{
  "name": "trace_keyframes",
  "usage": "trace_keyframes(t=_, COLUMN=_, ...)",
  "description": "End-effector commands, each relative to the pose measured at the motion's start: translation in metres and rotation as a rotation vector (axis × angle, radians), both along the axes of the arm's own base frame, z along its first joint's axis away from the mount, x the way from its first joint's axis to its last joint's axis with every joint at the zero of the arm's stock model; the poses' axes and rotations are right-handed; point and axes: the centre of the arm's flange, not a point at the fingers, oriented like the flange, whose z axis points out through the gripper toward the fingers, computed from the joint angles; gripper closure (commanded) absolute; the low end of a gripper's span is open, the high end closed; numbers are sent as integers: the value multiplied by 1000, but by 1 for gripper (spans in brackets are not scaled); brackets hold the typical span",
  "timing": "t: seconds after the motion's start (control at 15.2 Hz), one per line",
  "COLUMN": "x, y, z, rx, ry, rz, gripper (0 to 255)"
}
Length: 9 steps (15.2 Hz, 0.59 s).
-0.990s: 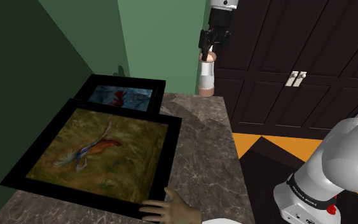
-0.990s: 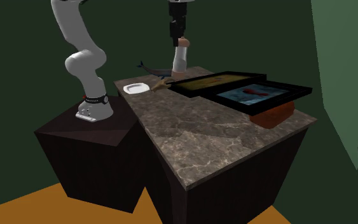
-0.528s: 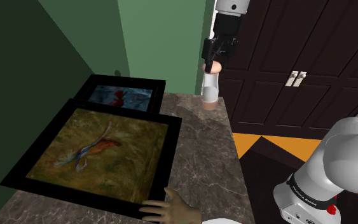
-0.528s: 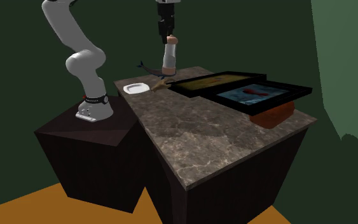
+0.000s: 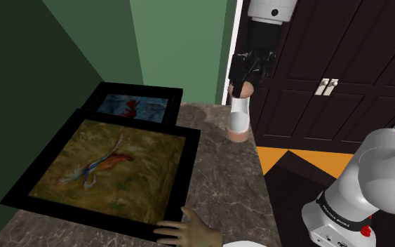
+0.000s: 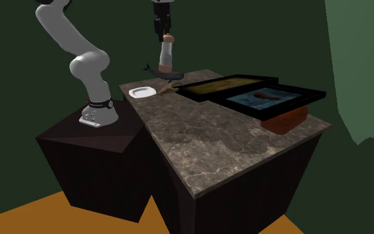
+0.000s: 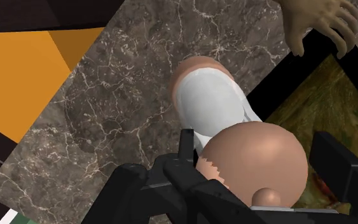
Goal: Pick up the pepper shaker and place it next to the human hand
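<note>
Shaker up and travelling, by the look of it: in the shoulder view the black gripper point(image 5: 247, 78) is clamped on the rounded tan cap of the pepper shaker point(image 5: 239, 116), which hangs upright over the far right of the marble countertop point(image 5: 224, 186), apparently lifted clear so it won't scrape. The human hand point(image 5: 189, 231) lies at the near edge, well apart from the shaker, just beside the large framed painting point(image 5: 111, 165); a smaller frame point(image 5: 132, 107) sits behind. Green wall point(image 5: 178, 42) at the far side, dark cabinet doors point(image 5: 329, 63) to the right, orange floor point(image 5: 294, 156) below. The second exterior view puts the shaker above the counter's far end, with a white dish point(image 6: 142, 92) near the stand point(image 6: 92, 143). In the wrist view both fingers point(image 7: 339, 162) clasp the cap (a firm hold, I'd judge), the white body pointing down at the marble.
</note>
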Motion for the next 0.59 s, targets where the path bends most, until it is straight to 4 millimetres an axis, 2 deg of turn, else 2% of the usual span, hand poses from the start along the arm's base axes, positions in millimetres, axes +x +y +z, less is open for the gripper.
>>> trace_keyframes(t=0.0, x=-18, y=18, z=0, rx=0, ry=0, rz=-1, gripper=255)
trace_keyframes(t=0.46, x=-91, y=83, z=0, rx=0, ry=0, rz=-1, gripper=255)
trace_keyframes(t=0.53, x=-91, y=83, z=-5, rx=0, ry=0, rz=-1, gripper=255)
